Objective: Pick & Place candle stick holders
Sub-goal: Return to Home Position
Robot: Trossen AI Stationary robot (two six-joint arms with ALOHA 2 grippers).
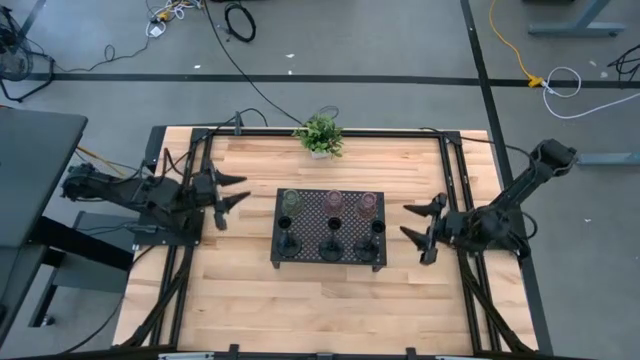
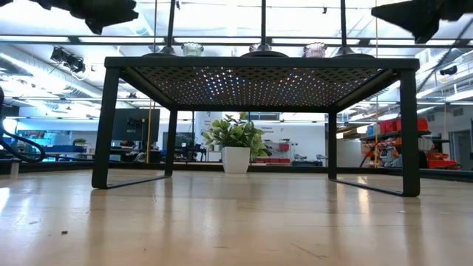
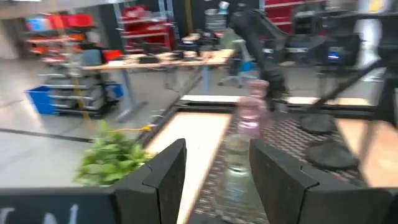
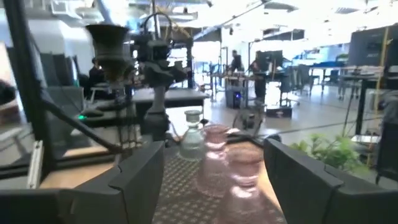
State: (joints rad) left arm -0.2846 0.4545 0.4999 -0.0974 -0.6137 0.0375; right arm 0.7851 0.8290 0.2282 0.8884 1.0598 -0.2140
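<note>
L gripper (image 1: 238, 192): left-centre of high view, over table's left side, apart from tray's left end. Fingers partly open, holding nothing.
R gripper (image 1: 413, 224): right-centre of high view, near tray's right end, not touching it. Fingers spread wide, empty.
Tray (image 1: 308, 222): black, perforated, centre of table (image 1: 250, 300). Low view shows it standing on legs like a low shelf.
Green glass holder (image 1: 291, 200): on tray, upper row, left end.
Mid pink glass holder (image 1: 335, 200): on tray, upper row, centre.
Right pink glass holder (image 1: 367, 202): on tray, upper row, right end.
Left black holder (image 1: 287, 243): on tray, lower row, below the green one.
Mid black holder (image 1: 331, 249): lower row, centre.
Right black holder (image 1: 377, 230): lower row, right end, near tray's right edge.
Layout: 3 glass + 3 black, 2 rows, all upright, none touching.
Plant (image 1: 320, 135): upper centre of high view, white pot, at table's far edge, apart from tray.
L wrist view: glass row seen btwn its own fingers, blurred; plant lower left.
R wrist view: glass row btwn its fingers, pink ones nearest, green one behind.
</note>
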